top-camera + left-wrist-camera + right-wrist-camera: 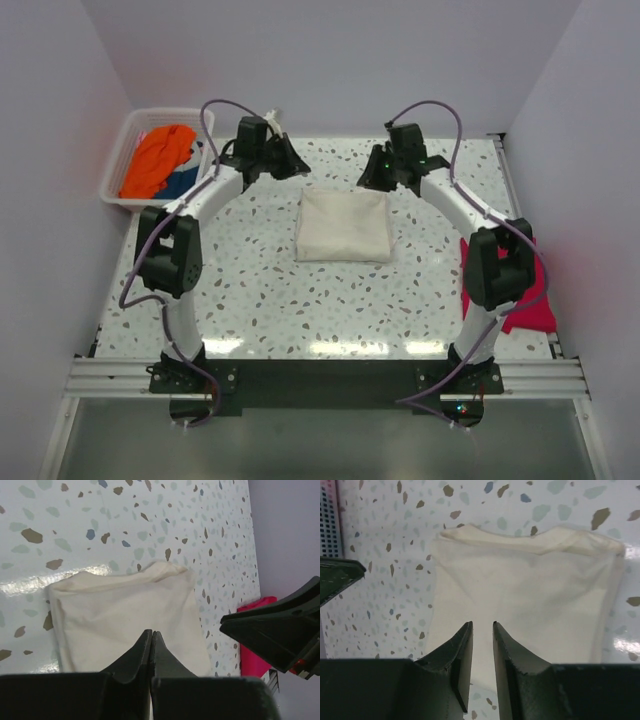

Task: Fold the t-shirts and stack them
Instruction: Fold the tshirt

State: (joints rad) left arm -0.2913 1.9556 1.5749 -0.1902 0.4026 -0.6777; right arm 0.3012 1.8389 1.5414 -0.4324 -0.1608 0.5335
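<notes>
Swinging an arm back low could snag the fold and reopen it. At 4 o'clock a red t-shirt (537, 305) lies folded flat on the tabletop (260, 290) edge. The cream t-shirt (343, 225) sits centred, folded square and slightly puckered. Beyond it, the left end effector (151, 635) is pressed together and empty, and the right end effector (482, 626) is slightly spread and empty. An orange t-shirt (160, 158) fills the basket (113, 178) at 10 o'clock.
</notes>
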